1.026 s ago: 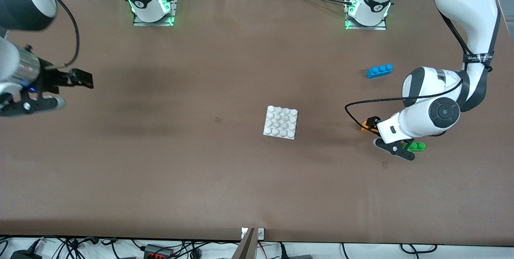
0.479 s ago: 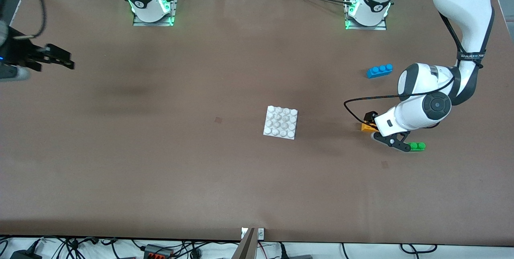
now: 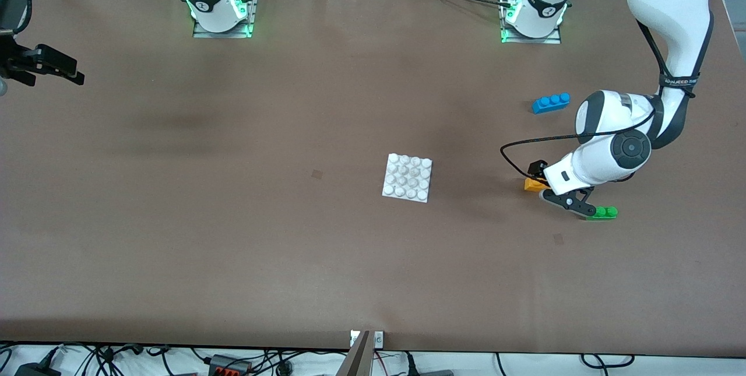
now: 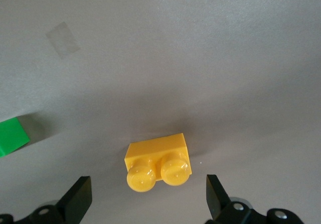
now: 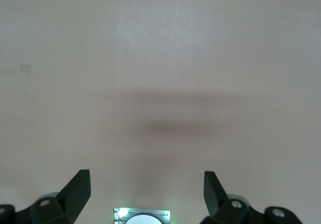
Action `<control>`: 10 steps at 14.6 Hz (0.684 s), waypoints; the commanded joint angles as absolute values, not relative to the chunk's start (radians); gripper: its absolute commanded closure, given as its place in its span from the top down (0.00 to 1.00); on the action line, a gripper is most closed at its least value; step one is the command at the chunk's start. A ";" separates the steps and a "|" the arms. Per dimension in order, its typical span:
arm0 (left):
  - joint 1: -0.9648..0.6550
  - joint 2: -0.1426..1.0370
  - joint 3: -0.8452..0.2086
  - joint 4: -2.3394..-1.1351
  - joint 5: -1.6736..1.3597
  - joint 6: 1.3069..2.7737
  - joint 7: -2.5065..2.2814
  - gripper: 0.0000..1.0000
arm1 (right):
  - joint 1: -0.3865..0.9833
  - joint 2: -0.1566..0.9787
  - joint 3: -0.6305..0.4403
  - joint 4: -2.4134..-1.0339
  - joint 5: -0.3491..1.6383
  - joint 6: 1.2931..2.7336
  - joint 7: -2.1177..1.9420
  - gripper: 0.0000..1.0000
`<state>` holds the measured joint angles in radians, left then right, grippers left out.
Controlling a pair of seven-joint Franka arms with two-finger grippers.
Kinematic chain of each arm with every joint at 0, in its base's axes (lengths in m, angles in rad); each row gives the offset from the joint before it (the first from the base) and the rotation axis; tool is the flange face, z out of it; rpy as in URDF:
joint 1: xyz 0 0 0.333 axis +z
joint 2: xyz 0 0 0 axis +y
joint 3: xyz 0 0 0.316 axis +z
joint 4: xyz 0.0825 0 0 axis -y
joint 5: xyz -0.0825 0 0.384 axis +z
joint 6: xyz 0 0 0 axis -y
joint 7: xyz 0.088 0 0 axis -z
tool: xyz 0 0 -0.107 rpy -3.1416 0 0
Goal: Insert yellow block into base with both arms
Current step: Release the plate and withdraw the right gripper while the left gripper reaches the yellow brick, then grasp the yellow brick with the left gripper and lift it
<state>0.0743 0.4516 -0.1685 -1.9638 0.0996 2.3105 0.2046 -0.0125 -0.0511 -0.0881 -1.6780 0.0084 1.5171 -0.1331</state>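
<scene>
Both of your left gripper (image 4: 148, 201) fingers (image 4: 77, 199) stand wide apart, empty; the yellow block (image 4: 158, 162) lies at 12 o'clock between them.

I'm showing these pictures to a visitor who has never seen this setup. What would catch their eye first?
Likely the left gripper, open and low over the yellow block at the left arm's end of the table, with the green brick just beside it. Next, the white base alone mid-table, and the blue brick farther from the camera than the block. The right gripper, open, waits at the table's edge, at the right arm's end.
</scene>
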 commanded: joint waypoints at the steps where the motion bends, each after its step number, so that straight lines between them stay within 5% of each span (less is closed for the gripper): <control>1: 0.077 0.420 -0.169 -2.023 0.118 2.356 0.190 1.00 | -0.061 -0.063 -0.038 -1.667 0.000 1.496 -0.137 1.00; 10: 0.078 0.442 -0.169 -2.048 0.112 2.427 0.175 1.00 | -0.061 -0.049 -0.044 -1.663 0.009 1.509 -0.135 1.00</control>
